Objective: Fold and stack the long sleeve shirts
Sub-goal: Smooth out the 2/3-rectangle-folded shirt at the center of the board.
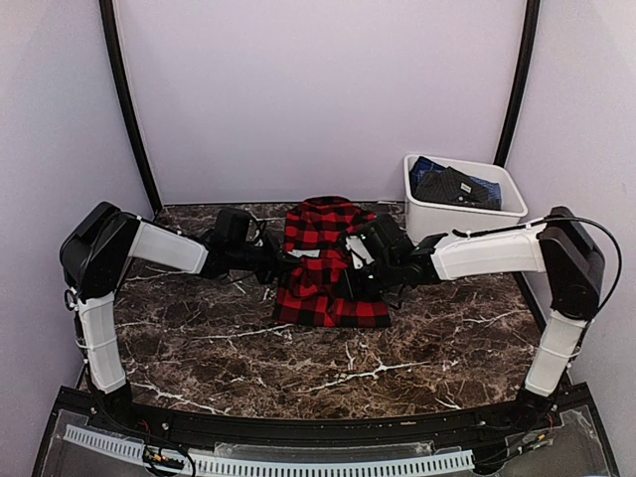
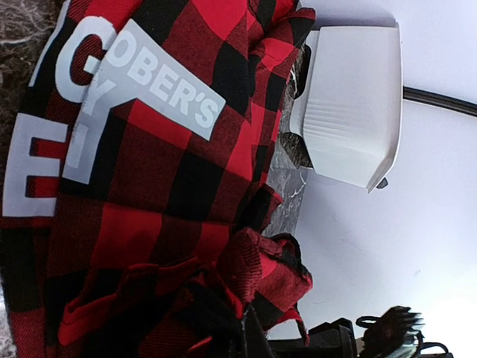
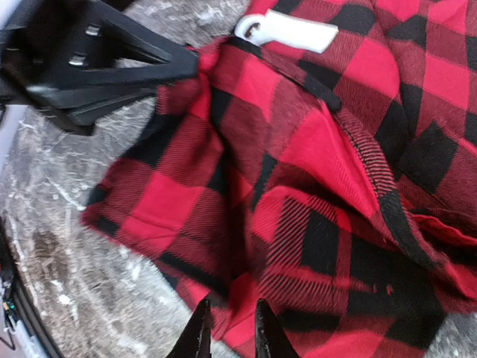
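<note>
1. Right wrist view: the right gripper [image 3: 231, 337] has its jaws nearly together at the hem of the red-and-black shirt [image 3: 313, 156]. I cannot tell whether cloth is pinched between them.
2. The left gripper [image 3: 186, 66] is clamped on a fold at that shirt's edge, near the white lettering.
3. The shirt lies rumpled on the table [image 1: 248, 348] between both arms, near the white tub [image 1: 437, 217], which holds dark cloth.
4. The step looks like squaring up a fold. Take 1 layer per jaw, confirm the right pinch, then move both arms together, keeping the cloth taut and low so no sleeve trails.
</note>
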You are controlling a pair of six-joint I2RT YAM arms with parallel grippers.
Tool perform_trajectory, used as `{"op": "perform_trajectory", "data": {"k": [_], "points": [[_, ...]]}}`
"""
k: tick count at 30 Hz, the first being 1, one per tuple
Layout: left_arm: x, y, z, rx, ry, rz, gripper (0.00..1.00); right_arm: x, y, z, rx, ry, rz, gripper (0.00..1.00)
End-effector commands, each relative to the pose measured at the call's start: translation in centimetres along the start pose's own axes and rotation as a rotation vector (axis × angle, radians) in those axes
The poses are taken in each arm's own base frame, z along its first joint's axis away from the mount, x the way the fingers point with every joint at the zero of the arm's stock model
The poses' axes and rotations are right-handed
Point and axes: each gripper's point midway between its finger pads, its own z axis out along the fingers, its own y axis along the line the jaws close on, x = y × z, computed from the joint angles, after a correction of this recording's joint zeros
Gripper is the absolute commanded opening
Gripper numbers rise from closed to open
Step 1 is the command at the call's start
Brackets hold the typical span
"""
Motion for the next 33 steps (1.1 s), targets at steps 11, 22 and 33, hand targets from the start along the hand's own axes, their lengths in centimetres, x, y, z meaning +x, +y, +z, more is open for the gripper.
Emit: {"op": "perform_trajectory", "data": {"k": [11,22,33], "points": [[-0.7,-0.3,-1.6,-0.011,-0.072,0.010,0.00,-5.4,-6.1,6.8,0.199,0.004,-0.010,0.30],[-2.0,0.2,-2.1,-0.020,-0.112,0.013,0.06,-6.3,-7.3,7.3,0.173,-0.003,-0.015,0.44],[-2.0,0.2,-1.7,-0.010,-0.073,0.050,0.17,-11.4,-6.4,0.5,0.216,-0.123,-0.030,0.58]]}}
